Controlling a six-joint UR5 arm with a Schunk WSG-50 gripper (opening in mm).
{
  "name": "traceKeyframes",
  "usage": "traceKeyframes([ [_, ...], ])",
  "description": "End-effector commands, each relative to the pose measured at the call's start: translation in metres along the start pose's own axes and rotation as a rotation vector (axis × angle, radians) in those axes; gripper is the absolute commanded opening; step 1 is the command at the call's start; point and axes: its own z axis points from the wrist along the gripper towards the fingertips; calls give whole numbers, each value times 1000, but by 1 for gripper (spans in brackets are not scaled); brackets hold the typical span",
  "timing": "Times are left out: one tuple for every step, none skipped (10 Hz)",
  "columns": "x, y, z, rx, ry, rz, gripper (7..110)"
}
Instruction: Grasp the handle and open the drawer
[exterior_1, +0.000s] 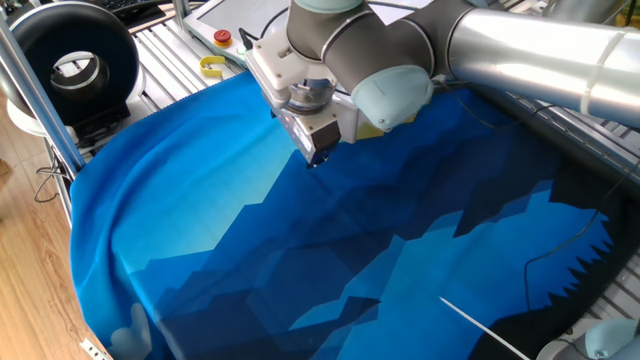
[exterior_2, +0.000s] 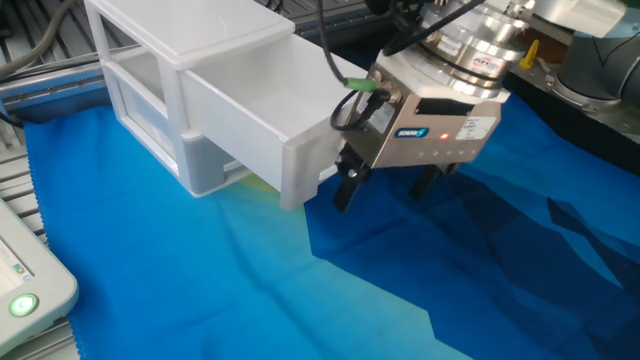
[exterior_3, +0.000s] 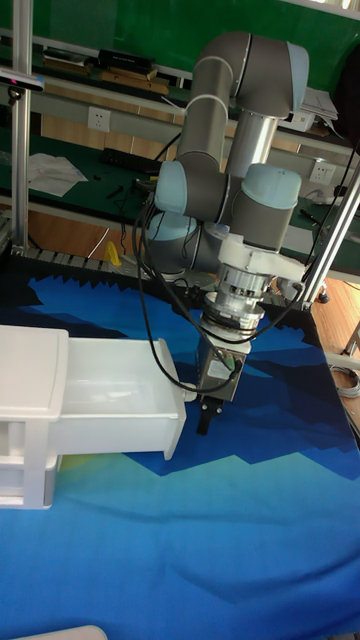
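The pale drawer unit (exterior_2: 170, 60) stands at the back left, and its top drawer (exterior_2: 250, 110) is pulled well out. My gripper (exterior_2: 385, 190) hangs just past the drawer's front panel, open, with one dark finger (exterior_2: 345, 190) beside the panel and nothing between the fingers. That finger hides the handle in this view. In the tall fixed view a small nub, the handle (exterior_3: 189, 397), pokes from the drawer (exterior_3: 110, 405) front, right next to my gripper (exterior_3: 204, 418). In one fixed view the arm hides the drawer, and only my gripper (exterior_1: 313, 158) shows above the cloth.
A blue patterned cloth (exterior_1: 250, 250) covers the table. A white pendant (exterior_2: 25, 290) with a green light lies at the near left corner. A red button (exterior_1: 222, 38), a yellow part (exterior_1: 212, 67) and a black round unit (exterior_1: 75, 60) sit beyond the cloth's edge.
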Motion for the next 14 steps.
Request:
traceKeyframes([
  [10, 11, -21, 9, 29, 28, 110],
  [14, 16, -29, 13, 37, 26, 110],
  [15, 21, -36, 14, 42, 23, 110],
  [15, 31, -44, 7, 34, 45, 110],
  [11, 42, -53, -3, 14, 70, 110],
  [9, 51, -61, -2, 4, 93, 110],
  [9, 56, -66, 3, 2, 98, 110],
  [14, 63, -71, 6, 11, 156, 110],
  [19, 70, -74, -1, 25, 212, 110],
  [17, 79, -76, -29, 21, 251, 88],
  [17, 84, -77, -43, 24, 284, 88],
  [20, 83, -76, -47, 37, 362, 88],
  [21, 84, -72, -67, 54, 498, 88],
  [25, 82, -68, -77, 83, 615, 88],
])
